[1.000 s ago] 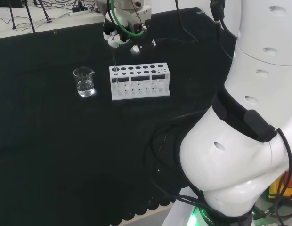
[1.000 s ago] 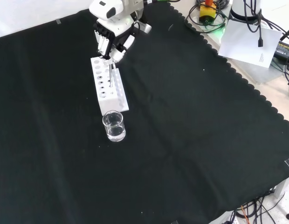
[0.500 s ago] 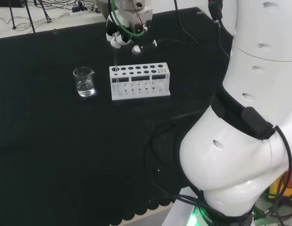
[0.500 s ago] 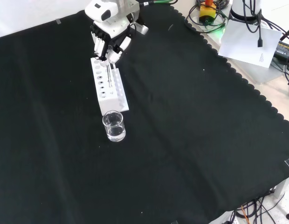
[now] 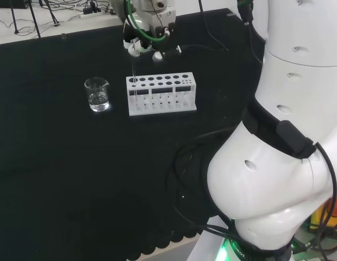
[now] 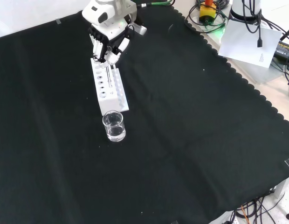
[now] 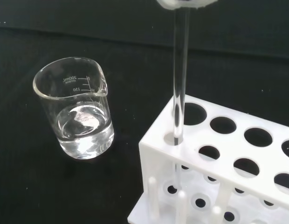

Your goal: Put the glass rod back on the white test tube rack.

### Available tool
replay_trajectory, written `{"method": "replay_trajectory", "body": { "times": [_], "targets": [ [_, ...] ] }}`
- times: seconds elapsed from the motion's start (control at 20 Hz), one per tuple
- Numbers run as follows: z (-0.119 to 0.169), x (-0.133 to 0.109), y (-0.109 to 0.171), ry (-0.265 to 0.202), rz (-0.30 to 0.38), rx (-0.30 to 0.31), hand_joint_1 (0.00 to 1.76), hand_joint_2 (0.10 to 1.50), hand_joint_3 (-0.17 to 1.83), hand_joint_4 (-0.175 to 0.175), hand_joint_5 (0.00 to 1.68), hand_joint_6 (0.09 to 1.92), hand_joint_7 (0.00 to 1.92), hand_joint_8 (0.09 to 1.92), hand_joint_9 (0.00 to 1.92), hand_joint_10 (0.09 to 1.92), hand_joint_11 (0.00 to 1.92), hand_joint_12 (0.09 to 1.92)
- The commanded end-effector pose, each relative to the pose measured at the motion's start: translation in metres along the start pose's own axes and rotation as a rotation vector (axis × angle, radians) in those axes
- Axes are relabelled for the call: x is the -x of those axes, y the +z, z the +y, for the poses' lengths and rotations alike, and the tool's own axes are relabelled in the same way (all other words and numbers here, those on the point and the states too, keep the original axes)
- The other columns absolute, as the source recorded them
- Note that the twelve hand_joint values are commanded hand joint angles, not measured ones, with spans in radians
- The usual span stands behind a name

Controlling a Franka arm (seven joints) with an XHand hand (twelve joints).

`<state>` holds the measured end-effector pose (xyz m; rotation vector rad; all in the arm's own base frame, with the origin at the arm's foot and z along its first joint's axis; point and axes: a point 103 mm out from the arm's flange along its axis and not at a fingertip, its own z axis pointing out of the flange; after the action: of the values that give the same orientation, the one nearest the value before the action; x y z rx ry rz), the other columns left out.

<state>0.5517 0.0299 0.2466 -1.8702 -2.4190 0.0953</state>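
The white test tube rack (image 5: 162, 103) stands mid-cloth, with its rows of holes plain in the wrist view (image 7: 226, 140). A thin clear glass rod (image 7: 180, 70) stands nearly upright in the rack's corner hole nearest the beaker, and its lower part shows through below the top plate. In the head view the rod (image 5: 134, 68) rises to the fingertips of my hand (image 5: 144, 41), which hangs above that end of the rack. In the front view the hand (image 6: 107, 39) is over the rack's (image 6: 117, 99) far end, fingers curled down round the rod's (image 6: 108, 75) top.
A small glass beaker (image 5: 97, 94) with a little clear liquid stands close to the rack's rod end, nearer the camera in the front view (image 6: 113, 126) and large in the wrist view (image 7: 79, 112). Cables and boxes lie beyond the cloth's scalloped edge.
My hand has come down a little and shifted slightly sideways above the rack's end. The rod still stands in the corner hole. Rack and beaker have not moved.
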Motion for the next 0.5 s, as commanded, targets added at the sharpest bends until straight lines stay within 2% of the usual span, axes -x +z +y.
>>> {"method": "replay_trajectory", "body": {
  "times": [0.05, 0.2, 0.25, 0.35, 0.5],
  "targets": [
    [0.0005, 0.0027, 0.0019, 0.001, 0.017, -0.024, 1.30, 1.04, -0.01, -0.175, 1.09, 0.57, 1.22, 0.89, 1.58, 0.90, 1.63, 0.79],
    [0.0005, 0.0046, -0.0004, 0.007, 0.019, -0.027, 1.31, 1.03, -0.05, -0.175, 1.09, 0.66, 1.35, 0.56, 1.62, 0.83, 1.67, 0.73],
    [0.0005, 0.0053, -0.0008, 0.009, 0.018, -0.029, 1.36, 0.99, -0.10, -0.175, 1.03, 0.73, 1.29, 0.57, 1.63, 0.82, 1.68, 0.71],
    [0.0008, 0.0060, -0.0014, 0.011, 0.016, -0.030, 1.43, 0.94, -0.15, -0.175, 0.90, 0.87, 1.11, 0.68, 1.65, 0.79, 1.69, 0.69],
    [-0.0001, 0.0058, -0.0049, 0.015, 0.009, -0.028, 1.46, 0.91, -0.17, -0.175, 0.70, 0.94, 0.92, 0.78, 1.66, 0.77, 1.70, 0.69]
  ]
}}
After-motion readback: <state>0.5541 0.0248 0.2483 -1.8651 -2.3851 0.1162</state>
